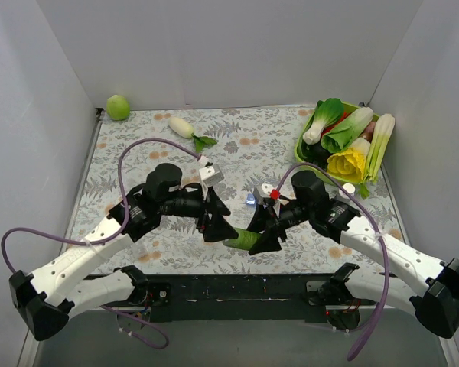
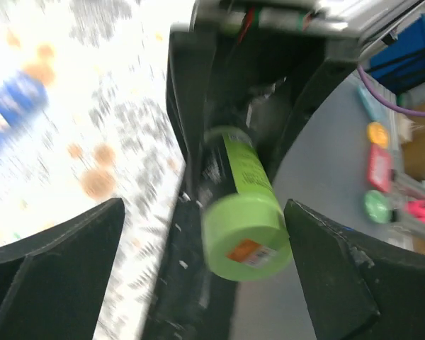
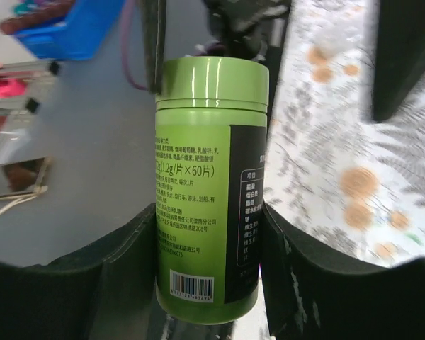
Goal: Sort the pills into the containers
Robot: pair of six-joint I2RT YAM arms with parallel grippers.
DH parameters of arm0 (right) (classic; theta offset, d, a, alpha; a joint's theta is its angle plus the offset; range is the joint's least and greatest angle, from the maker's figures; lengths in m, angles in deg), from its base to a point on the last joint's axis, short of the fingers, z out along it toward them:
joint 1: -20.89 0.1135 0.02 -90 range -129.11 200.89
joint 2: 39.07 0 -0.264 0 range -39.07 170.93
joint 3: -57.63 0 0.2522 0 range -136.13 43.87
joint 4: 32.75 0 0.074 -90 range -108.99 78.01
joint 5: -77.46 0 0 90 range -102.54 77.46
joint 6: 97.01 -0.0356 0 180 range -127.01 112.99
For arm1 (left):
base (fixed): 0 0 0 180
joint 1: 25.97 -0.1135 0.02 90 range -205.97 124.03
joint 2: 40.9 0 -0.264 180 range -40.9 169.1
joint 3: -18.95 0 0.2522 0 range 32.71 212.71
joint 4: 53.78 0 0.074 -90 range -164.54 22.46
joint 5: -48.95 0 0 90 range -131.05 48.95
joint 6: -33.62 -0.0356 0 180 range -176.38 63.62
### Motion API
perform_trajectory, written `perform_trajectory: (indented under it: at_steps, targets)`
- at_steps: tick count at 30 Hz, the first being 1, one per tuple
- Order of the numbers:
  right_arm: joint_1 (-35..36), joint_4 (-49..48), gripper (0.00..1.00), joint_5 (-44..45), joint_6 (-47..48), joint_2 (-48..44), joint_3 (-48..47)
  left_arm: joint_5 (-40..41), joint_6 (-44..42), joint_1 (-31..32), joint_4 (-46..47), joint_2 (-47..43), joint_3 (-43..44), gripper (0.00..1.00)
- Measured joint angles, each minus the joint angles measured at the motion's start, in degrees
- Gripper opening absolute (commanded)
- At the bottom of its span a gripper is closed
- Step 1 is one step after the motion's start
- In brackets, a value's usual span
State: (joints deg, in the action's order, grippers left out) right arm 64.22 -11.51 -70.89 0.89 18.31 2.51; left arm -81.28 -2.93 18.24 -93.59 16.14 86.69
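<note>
The left gripper (image 1: 225, 228) is spread, its fingers (image 2: 57, 276) bracketing the cap end of the green bottle (image 1: 245, 239) without visible contact. The bottle, still capped, is near the middle of the desk's near edge. The containers (image 1: 251, 199) sit just behind it. The right gripper (image 3: 209, 212) pinches the bottle body. No pills are visible, so sorting appears not yet begun.

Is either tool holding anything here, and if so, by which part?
The right tool grips the green bottle by its lower body, near the base. The left tool is open, its fingers on either side of the cap without touching it.
</note>
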Motion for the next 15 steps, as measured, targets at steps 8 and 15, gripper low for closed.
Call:
perform_trajectory:
  at_steps: [8,15]
  targets:
    - [1.22,-1.44,0.01,-6.34,0.17,-0.15,-0.11,11.1,-2.08,0.04,17.35,-11.87,-1.36,0.98]
    - [1.31,6.1,0.01,9.07,13.27,-1.16,-4.24,23.08,20.74,0.0,6.4,-12.79,5.84,0.93]
